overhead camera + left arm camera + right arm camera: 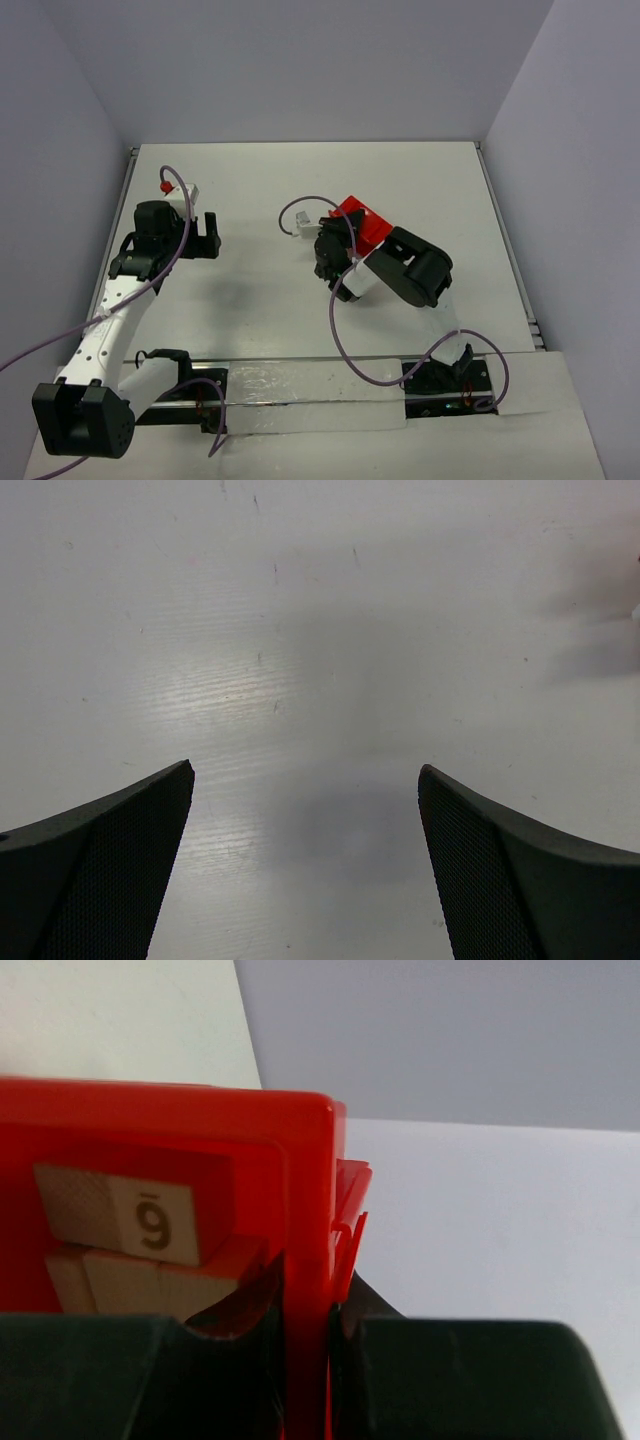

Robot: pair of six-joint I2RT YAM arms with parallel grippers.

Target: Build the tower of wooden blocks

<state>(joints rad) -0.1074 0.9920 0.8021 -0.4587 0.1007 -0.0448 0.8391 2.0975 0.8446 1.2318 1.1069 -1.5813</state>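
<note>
My right gripper [345, 235] is shut on the side wall of the red bin [362, 220], near the middle of the table. In the right wrist view the thin red wall [305, 1210] is pinched between my right gripper [308, 1295]'s jaws. Inside the bin lie tan wood blocks: one with a printed digit [125, 1220] rests on another [130, 1280]; more blocks show in a row beside the lower one. The tower is out of view. My left gripper [212, 235] hangs open at the left, and in its wrist view my left gripper [305, 775] has only bare table between the fingers.
The white table [440, 190] is closed in by grey walls at the back and both sides. Purple cables [340, 330] loop off both arms. A pale raised strip [300, 385] runs along the near edge between the arm bases.
</note>
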